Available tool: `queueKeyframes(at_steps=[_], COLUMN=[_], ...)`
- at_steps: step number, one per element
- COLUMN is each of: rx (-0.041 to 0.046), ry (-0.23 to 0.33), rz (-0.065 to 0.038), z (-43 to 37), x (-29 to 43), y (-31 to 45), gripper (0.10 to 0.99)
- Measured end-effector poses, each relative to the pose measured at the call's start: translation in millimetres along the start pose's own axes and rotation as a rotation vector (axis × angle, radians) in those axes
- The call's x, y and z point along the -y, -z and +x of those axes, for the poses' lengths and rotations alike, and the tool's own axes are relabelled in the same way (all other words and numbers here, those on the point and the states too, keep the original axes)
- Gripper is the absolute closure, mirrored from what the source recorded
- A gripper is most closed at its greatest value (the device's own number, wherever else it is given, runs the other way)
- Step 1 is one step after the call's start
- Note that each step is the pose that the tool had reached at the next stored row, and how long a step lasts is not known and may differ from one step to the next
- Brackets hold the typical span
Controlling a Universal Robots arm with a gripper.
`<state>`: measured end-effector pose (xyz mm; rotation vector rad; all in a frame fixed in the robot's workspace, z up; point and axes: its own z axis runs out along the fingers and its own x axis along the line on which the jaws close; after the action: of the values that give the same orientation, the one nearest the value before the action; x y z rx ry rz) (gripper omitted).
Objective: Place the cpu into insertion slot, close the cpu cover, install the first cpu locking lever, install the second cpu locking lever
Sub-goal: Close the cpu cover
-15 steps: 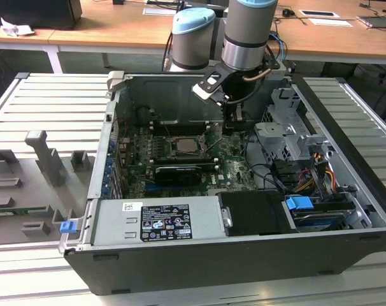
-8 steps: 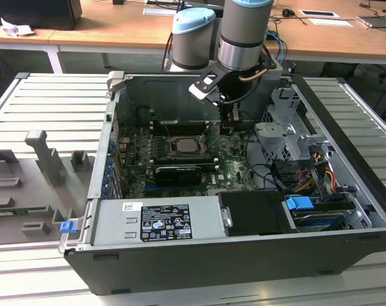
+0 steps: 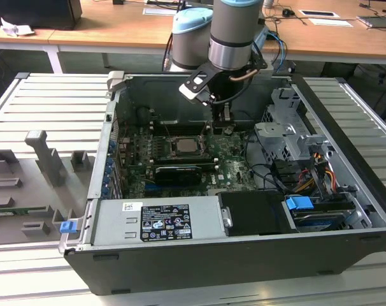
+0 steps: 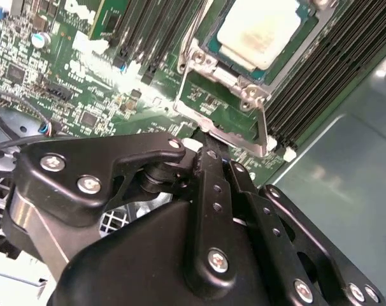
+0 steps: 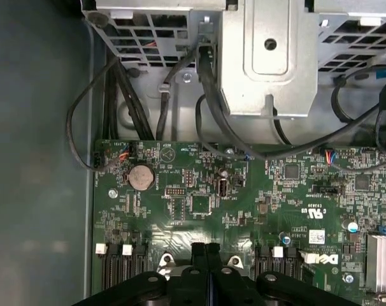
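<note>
The cpu (image 4: 260,30), a pale silvery square, lies flat in the insertion slot (image 4: 209,46) on the green board; in the exterior view the cpu (image 3: 183,146) shows mid-case. The cpu cover (image 4: 263,124), a thin silvery frame, is swung open and tilted up beside the slot, with green board showing through its window. My gripper (image 4: 212,153) is shut with its black fingertips together right at the cover's free edge; I cannot tell whether they touch it. In the exterior view the gripper (image 3: 223,124) hangs to the right of the socket and a little behind it. In the first wrist view the fingers (image 5: 199,252) are pressed side by side.
Long black memory slots (image 4: 320,70) flank the socket. A black graphics card (image 3: 177,172) lies in front of it, a silver power supply (image 3: 158,220) nearer still. A metal drive cage (image 3: 288,137) with cables (image 3: 320,172) stands at the exterior view's right. Grey fixtures (image 3: 43,156) sit outside.
</note>
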<state>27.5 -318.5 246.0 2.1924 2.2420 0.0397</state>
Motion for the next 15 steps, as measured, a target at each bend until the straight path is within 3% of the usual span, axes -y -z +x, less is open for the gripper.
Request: queueKeyframes(at_steps=[11, 15], rx=[0.0, -0.0009], ry=[0.0, 0.002], rz=[0.0, 0.0], z=[0.8, 0.8], x=[33.7, 42.7], y=[-0.3, -10.5], gripper=[0.98, 0.98])
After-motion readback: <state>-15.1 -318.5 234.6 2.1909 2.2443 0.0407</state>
